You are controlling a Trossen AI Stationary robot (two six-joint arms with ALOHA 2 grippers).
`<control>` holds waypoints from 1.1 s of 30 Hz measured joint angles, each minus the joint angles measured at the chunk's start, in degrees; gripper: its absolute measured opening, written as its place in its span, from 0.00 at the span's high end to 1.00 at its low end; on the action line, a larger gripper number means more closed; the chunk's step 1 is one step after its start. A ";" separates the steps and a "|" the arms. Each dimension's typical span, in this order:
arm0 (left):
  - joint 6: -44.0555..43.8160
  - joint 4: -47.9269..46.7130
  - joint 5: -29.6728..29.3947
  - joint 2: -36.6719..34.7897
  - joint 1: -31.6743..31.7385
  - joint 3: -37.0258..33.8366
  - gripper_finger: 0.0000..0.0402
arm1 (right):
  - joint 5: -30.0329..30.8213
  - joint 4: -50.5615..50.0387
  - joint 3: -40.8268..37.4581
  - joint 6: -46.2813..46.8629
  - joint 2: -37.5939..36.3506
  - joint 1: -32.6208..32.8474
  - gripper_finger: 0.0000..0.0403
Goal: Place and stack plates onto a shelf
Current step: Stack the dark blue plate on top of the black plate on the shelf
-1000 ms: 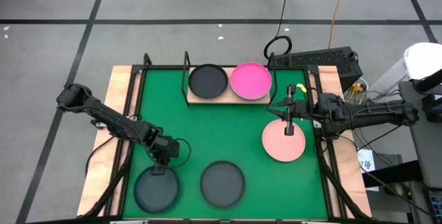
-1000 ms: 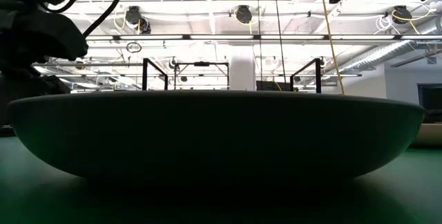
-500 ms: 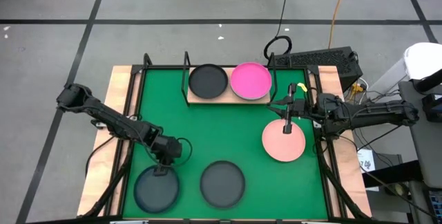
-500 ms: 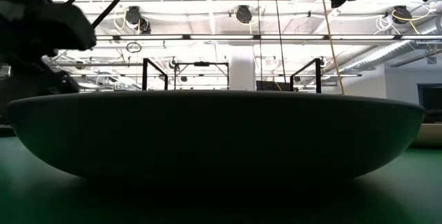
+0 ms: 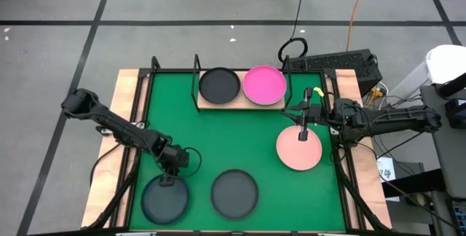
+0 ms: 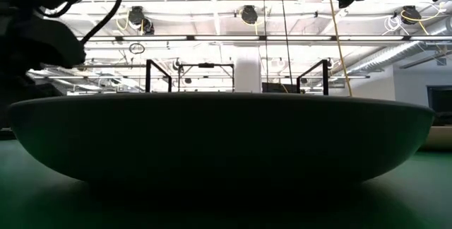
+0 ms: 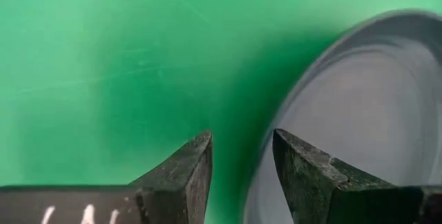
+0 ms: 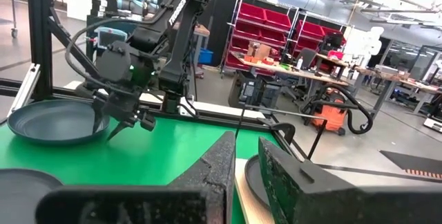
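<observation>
Left tool (image 5: 169, 176) hovers spread over the far rim of the dark plate (image 5: 164, 199) on the green mat (image 5: 218, 130), judging a pickup; next, straddle, pinch. Right tool (image 5: 303, 128), nearly closed, waits above the salmon plate (image 5: 299, 151); shelf (image 5: 240, 103) holds two.

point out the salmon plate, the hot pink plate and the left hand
salmon pink plate (image 5: 299, 151): high view, bare centre of the plate on the green mat.
hot pink plate (image 5: 263, 84): high view, centre of the plate on the shelf.
left hand (image 7: 242, 162): left wrist view, midway between its fingertips, at the dark plate's rim.
</observation>
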 joint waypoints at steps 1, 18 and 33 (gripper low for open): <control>0.00 0.62 0.07 0.36 -0.08 -0.31 0.61 | 0.00 -0.15 0.00 0.00 0.02 0.00 0.88; 5.28 -1.58 -0.56 -3.47 8.96 2.55 0.97 | 0.07 -0.42 0.00 0.04 0.02 0.00 0.88; 41.99 3.24 -10.17 -10.77 48.65 24.81 0.98 | 0.17 0.54 0.02 -2.23 0.00 -0.13 0.88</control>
